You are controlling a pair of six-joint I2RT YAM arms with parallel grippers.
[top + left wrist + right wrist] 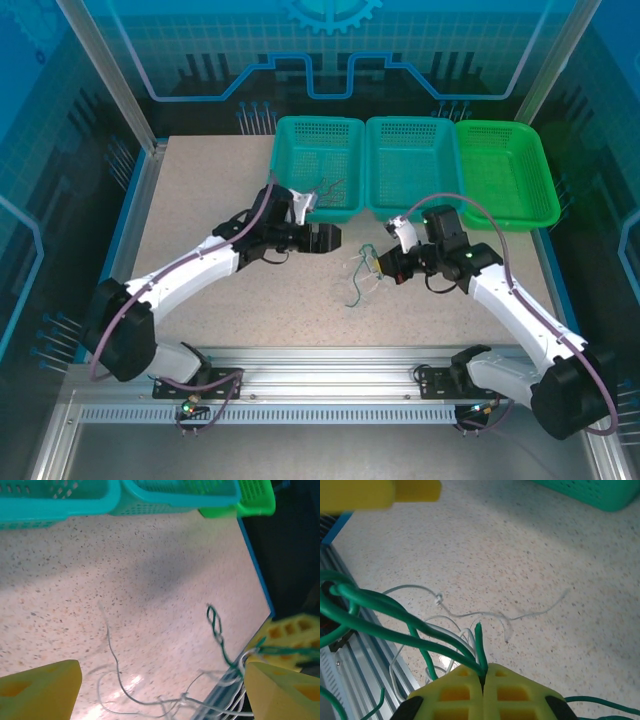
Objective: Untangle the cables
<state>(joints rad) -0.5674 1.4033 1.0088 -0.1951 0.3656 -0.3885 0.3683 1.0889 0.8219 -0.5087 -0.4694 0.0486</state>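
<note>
Your right fingers [455, 695] are clamped together on a green strand of the cables [362, 278]. The cables hang in a loose tangle above mid-surface [205, 195], nearer than the baskets [412, 216]. Your left fingers [40, 690] stand wide apart and empty, just left of the tangle.

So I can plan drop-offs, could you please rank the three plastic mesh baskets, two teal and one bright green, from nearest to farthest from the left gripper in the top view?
From the left gripper:
1. Left teal plastic mesh basket, just beyond it.
2. Middle teal plastic mesh basket, further right.
3. Bright green plastic mesh basket, far right end.
</note>
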